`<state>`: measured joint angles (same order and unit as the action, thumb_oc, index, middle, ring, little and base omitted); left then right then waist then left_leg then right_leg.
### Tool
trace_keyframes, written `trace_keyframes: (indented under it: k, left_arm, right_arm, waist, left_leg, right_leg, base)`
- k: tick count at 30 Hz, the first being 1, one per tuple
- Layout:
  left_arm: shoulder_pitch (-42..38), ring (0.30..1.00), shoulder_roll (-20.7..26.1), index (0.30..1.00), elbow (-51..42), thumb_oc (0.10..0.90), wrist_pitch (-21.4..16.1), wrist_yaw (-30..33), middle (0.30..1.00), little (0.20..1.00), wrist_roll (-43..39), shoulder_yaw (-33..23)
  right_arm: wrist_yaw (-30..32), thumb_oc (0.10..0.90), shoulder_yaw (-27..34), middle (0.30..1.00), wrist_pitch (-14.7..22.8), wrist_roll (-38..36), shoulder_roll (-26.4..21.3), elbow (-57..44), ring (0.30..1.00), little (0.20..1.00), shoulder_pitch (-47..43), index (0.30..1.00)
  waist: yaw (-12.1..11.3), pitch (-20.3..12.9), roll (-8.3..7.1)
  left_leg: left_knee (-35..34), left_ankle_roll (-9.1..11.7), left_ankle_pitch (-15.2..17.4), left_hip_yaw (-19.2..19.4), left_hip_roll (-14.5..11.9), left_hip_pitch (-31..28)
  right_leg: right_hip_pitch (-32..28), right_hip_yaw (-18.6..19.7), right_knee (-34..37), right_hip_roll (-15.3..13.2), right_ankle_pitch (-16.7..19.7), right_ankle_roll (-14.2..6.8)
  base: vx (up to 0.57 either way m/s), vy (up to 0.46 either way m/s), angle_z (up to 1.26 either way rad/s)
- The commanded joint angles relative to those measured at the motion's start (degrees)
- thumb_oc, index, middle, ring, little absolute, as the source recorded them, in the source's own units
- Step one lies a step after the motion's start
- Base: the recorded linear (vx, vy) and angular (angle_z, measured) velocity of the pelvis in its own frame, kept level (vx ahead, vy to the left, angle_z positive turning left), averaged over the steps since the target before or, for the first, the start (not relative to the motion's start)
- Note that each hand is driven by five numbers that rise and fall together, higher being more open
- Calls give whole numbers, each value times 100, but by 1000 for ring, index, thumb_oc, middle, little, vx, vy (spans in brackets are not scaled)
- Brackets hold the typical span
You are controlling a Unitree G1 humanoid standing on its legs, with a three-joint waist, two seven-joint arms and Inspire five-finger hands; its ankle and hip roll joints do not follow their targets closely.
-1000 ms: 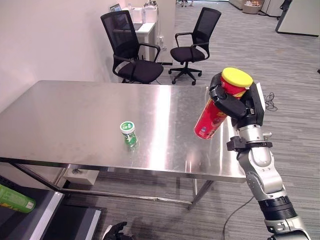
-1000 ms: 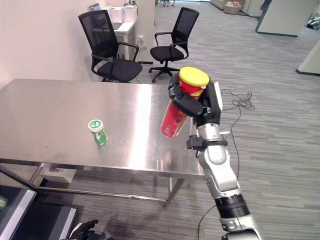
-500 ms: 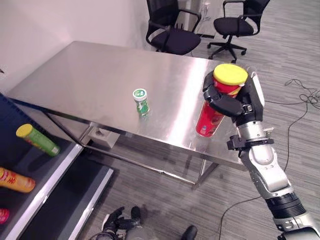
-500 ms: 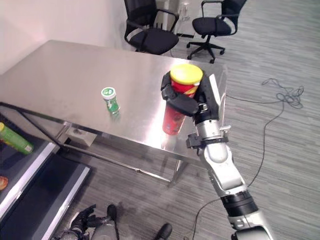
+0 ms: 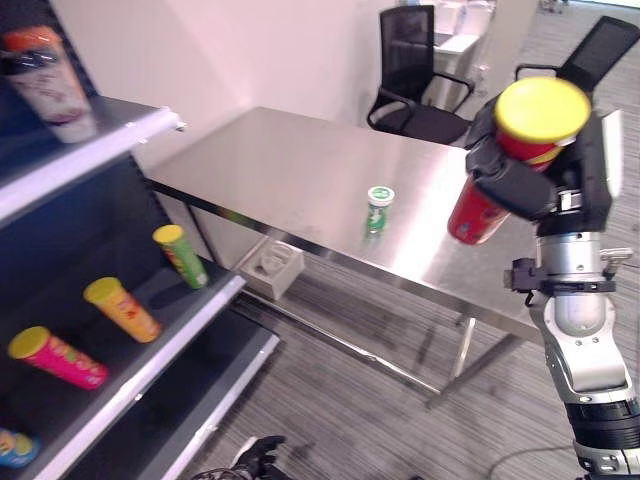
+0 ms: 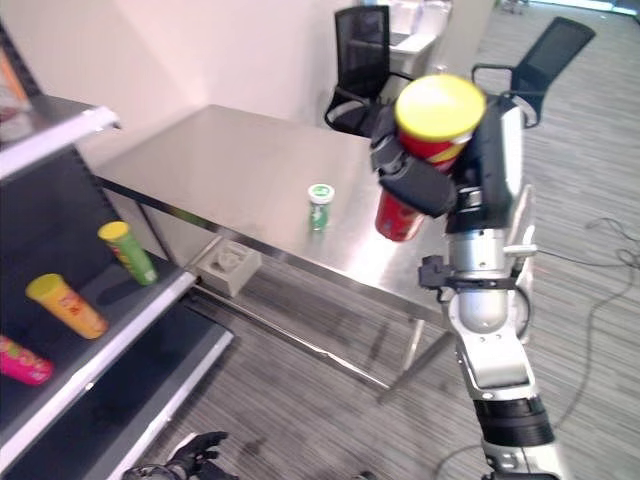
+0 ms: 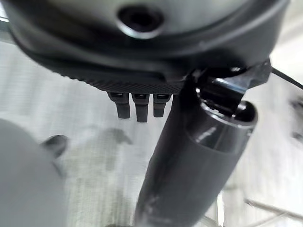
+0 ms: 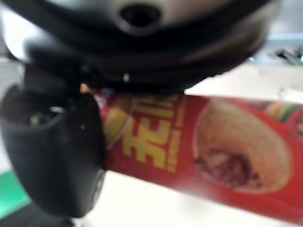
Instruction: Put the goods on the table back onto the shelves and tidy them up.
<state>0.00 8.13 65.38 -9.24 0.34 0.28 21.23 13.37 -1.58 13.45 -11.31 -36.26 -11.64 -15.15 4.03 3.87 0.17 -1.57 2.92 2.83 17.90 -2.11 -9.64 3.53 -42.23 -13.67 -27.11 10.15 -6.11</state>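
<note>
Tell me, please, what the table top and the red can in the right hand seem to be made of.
The table top looks like brushed stainless steel: grey, with soft streaky reflections. The red can, held by the right hand, seems to be a printed cardboard tube with a slightly glossy wrap; its yellow lid looks like smooth plastic. I cannot confirm the tube's core.

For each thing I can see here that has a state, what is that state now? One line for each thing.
Right hand: shut on the red can.
Red can: held in the air, tilted, yellow lid on.
Left hand: fingers relaxed, holding nothing.
Small green bottle: standing upright on the steel table, cap on.
Green can: standing on the shelf.
Orange can: standing on the shelf.
Pink can: standing on the shelf.
</note>
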Motion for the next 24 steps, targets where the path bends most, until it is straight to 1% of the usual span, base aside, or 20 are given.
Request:
trace_keyframes:
  k: [1, 2, 3, 4, 5, 6, 8, 9, 11, 12, 14, 15, 16, 17, 18, 19, 20, 21, 23, 24]
  left_arm:
    - [183, 900, -190, 900, 557, 800, 76, -21, 900, 900, -51, -276]
    - [128, 900, -139, 900, 608, 800, 85, 30, 900, 900, -261, -569]
    - [128, 900, -130, 900, 609, 800, 85, 27, 900, 900, -264, -578]
    - [88, 900, -94, 900, 559, 800, 69, 81, 900, 900, -464, -765]
    - [88, 900, -80, 900, 652, 800, 54, 99, 900, 900, -544, -877]
    - [93, 900, -105, 900, 786, 800, 24, 88, 900, 900, -403, -812]
    - [121, 900, -130, 900, 821, 800, 14, 54, 900, 900, -289, -712]
    - [154, 900, -149, 900, 857, 800, 19, 22, 900, 900, -218, -695]
    - [162, 900, -126, 900, 829, 800, -5, 29, 900, 900, -172, -665]
    - [163, 900, -126, 900, 829, 800, -5, 29, 900, 900, -172, -665]
    - [170, 900, -68, 900, 735, 800, -40, 51, 900, 900, -160, -613]
    - [175, 900, -6, 900, 522, 800, -79, 77, 900, 900, -198, -516]
    - [161, 900, -2, 900, 516, 800, -86, 100, 900, 900, -184, -491]
    - [163, 900, -1, 900, 516, 800, -87, 100, 900, 900, -184, -495]
    - [181, 900, -51, 900, 517, 800, -113, 142, 900, 900, -181, -511]
    - [181, 900, -51, 900, 517, 800, -113, 142, 900, 900, -181, -512]
    - [241, 900, -96, 900, 401, 800, -141, 208, 900, 900, -268, -497]
    - [259, 900, -122, 900, 348, 800, -171, 262, 900, 900, -354, -502]
    - [280, 900, -158, 900, 265, 800, -204, 372, 900, 900, -424, -472]
    - [278, 900, -170, 900, 226, 800, -206, 420, 900, 900, -472, -481]
  right_arm:
    - [-58, 400, 465, 300, 380, -293, 428, -590, 300, 300, -604, 300]
    - [-206, 400, 257, 300, 385, -405, 625, -792, 300, 300, -313, 300]
    - [-206, 400, 253, 300, 377, -402, 639, -807, 300, 300, -308, 300]
    - [-320, 400, 158, 300, 383, -457, 676, -934, 300, 300, -145, 300]
    - [-558, 400, 75, 300, 363, -504, 793, -1165, 300, 300, 109, 300]
    - [-823, 400, -42, 300, 414, -767, 920, -1409, 300, 300, 325, 300]
    - [-1082, 400, -257, 300, 470, -1080, 1037, -1608, 300, 300, 506, 300]
    - [-1205, 400, -326, 300, 462, -1101, 1055, -1734, 300, 300, 615, 300]
    - [-1409, 400, -558, 300, 481, -1218, 1048, -1843, 300, 300, 838, 300]
    - [-1410, 400, -558, 300, 481, -1218, 1048, -1842, 300, 300, 838, 300]
    - [-1512, 400, -929, 300, 429, -1238, 1111, -1770, 300, 300, 831, 300]
    - [-1485, 400, -1298, 300, 398, -1211, 1219, -1727, 300, 300, 636, 300]
    - [-1539, 400, -1485, 300, 346, -1257, 1253, -1673, 300, 300, 621, 300]
    - [-1539, 400, -1491, 300, 351, -1258, 1257, -1664, 300, 300, 615, 300]
    - [-1569, 400, -1733, 300, 345, -1384, 1302, -1514, 300, 300, 522, 300]
    - [-1569, 400, -1733, 300, 346, -1385, 1302, -1513, 300, 300, 521, 300]
    - [-1530, 400, -2118, 300, 271, -1350, 1321, -1267, 300, 300, 383, 300]
    - [-1496, 400, -2307, 300, 235, -1298, 1343, -1105, 300, 300, 307, 300]
    - [-1438, 400, -2558, 300, 174, -1090, 1348, -908, 300, 300, 142, 300]
    - [-1336, 400, -2656, 300, 123, -818, 1336, -768, 300, 300, 32, 300]
  waist:
    - [-11, 66, -61]
    - [42, 179, -162]
    - [47, 171, -184]
    - [72, 239, -191]
    - [85, 242, -173]
    - [123, 193, -190]
    - [100, 132, -204]
    - [77, 79, -204]
    - [1, -30, -212]
    - [0, -36, -210]
    - [-94, -77, -267]
    - [-309, -101, -405]
    - [-364, -130, -433]
    - [-362, -138, -435]
    - [-437, -156, -452]
    - [-437, -161, -451]
    - [-550, -85, -411]
    - [-602, -38, -384]
    - [-679, 88, -350]
    - [-713, 157, -326]
  left_leg:
    - [-343, -249, 936, -62, 466, -641]
    - [-336, -194, 772, -107, 383, -447]
    - [-338, -195, 758, -101, 399, -436]
    - [-337, -210, 649, -164, 336, -306]
    - [-343, -282, 470, -229, 302, -127]
    - [-329, -390, 192, -263, 367, 104]
    - [-284, -418, -1, -318, 379, 317]
    - [-270, -439, -69, -329, 379, 404]
    - [-238, -444, -212, -316, 383, 602]
    - [-237, -443, -213, -315, 381, 610]
    - [-224, -437, -337, -351, 396, 779]
    - [-97, -379, -444, -407, 435, 1115]
    - [-77, -360, -487, -398, 431, 1216]
    - [-73, -357, -486, -395, 428, 1223]
    - [-67, -344, -487, -378, 446, 1305]
    - [-66, -344, -487, -377, 445, 1311]
    - [-5, -297, -569, -452, 412, 1507]
    - [91, -272, -593, -493, 402, 1635]
    - [350, -178, -656, -537, 359, 1975]
    - [411, -99, -687, -511, 300, 2075]
  right_leg:
    - [951, 50, 1003, 671, 367, -586]
    - [1028, 666, 1009, 702, 491, -718]
    - [1045, 675, 1008, 688, 497, -711]
    - [989, 1062, 927, 820, 348, -674]
    - [822, 1616, 513, 1062, -68, -497]
    - [682, 2018, 12, 1312, -443, -255]
    - [358, 2410, -143, 1666, -866, -156]
    - [217, 2549, -240, 1834, -1060, -112]
    - [-40, 2695, -318, 2067, -1305, -33]
    - [-35, 2695, -313, 2070, -1300, -32]
    - [-203, 2950, -335, 2334, -1467, -19]
    - [-587, 2964, 414, 2433, -1646, 142]
    - [-620, 2991, 690, 2483, -1600, 177]
    - [-628, 2993, 721, 2489, -1584, 180]
    - [-728, 3052, 1115, 2502, -1494, 146]
    - [-724, 3053, 1120, 2504, -1490, 147]
    - [-687, 3189, 1507, 2489, -1278, 155]
    - [-683, 3168, 1709, 2456, -1151, 142]
    - [-645, 3065, 1867, 2377, -1042, 117]
    - [-608, 3029, 1867, 2329, -1042, 99]
  base:
    - [-460, 11, -3]
    - [-255, -32, 12]
    - [-411, -38, 36]
    - [-351, 22, 32]
    - [-558, 44, 81]
    - [-471, 48, 78]
    - [-280, -2, 57]
    - [-173, -34, 27]
    - [-146, -39, 11]
    - [-125, -41, 8]
    - [-155, -120, 9]
    - [-185, -188, -22]
    - [-128, -145, -38]
    - [-78, -73, -23]
    - [-38, -34, 17]
    - [-140, -92, 26]
    - [-157, -90, 22]
    - [-220, -109, -13]
    - [-217, -38, -11]
    - [-244, 11, 31]
